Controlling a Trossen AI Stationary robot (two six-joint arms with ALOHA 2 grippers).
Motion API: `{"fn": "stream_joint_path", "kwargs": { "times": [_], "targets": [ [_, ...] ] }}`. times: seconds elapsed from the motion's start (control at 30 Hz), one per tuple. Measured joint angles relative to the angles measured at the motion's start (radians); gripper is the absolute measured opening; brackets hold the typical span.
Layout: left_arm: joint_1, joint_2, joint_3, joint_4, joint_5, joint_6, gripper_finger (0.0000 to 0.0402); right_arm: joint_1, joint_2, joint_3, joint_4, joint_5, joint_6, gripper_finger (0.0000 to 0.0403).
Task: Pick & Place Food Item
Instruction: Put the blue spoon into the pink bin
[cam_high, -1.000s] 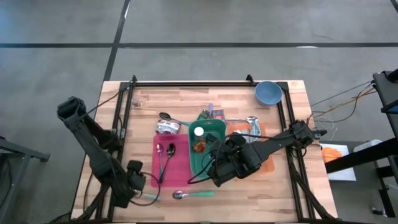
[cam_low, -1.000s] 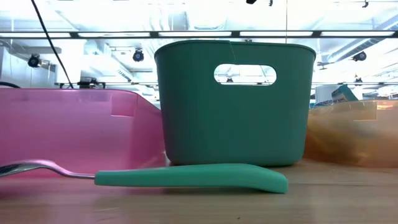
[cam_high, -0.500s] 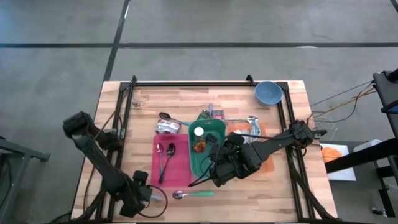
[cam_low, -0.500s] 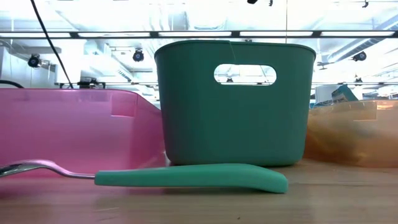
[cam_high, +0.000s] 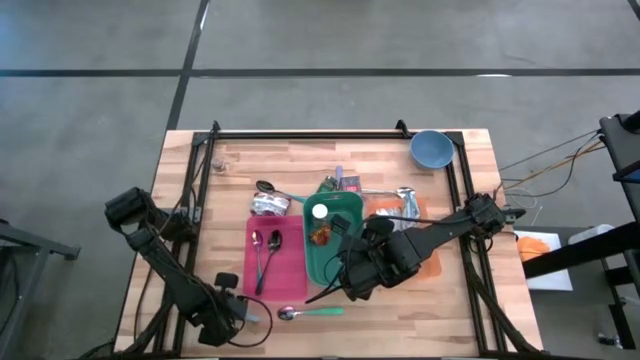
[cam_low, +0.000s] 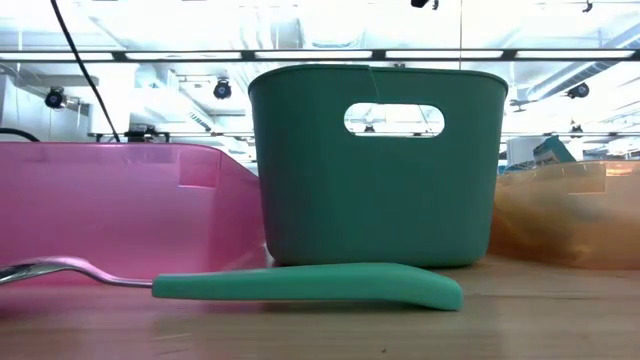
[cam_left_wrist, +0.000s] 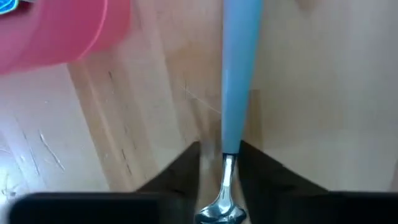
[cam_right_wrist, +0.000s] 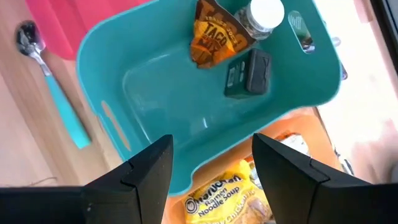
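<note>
A lab or industrial hall — bare concrete floor (cam_high: 320, 40) with painted lines. Strip lights (cam_low: 320, 55) and open ceiling trusses overhead — a wooden workbench (cam_high: 300, 160).

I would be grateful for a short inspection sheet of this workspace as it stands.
Surface: wooden table, mostly bare at the far left.
Job's things: green bin holds a taco packet, white-capped bottle and dark box; a ramen packet lies in the orange bin.
Clutter: two spoons in the pink bin; green-handled spoon, foil lump, blue bowl.
Hands: left hand low over a blue-handled spoon; right hand open and empty above the green bin.
Cables: loose wires beyond the right edge.
Surroundings: concrete floor; no people seen.
</note>
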Motion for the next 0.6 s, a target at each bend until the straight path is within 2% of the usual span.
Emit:
{"fn": "stream_joint_path", "kwargs": {
  "times": [0.07,0.13,0.37,0.6],
  "targets": [
    [-0.001,-0.001,0.000,0.008,0.018,-0.013,0.0037,0.000,0.000,0.000,-0.010,0.000,0.000,0.0217],
    [-0.001,-0.004,0.000,0.009,0.036,-0.041,0.0013,0.000,0.000,0.000,-0.019,0.000,-0.006,0.0217],
    [-0.002,-0.022,0.010,0.004,0.111,-0.146,0.0002,0.000,0.000,0.000,-0.021,0.002,-0.064,0.0217],
    [-0.002,-0.119,0.069,0.000,0.095,-0.289,0.0000,0.000,0.000,0.000,-0.021,0.003,-0.108,0.0217]
  ]
}}
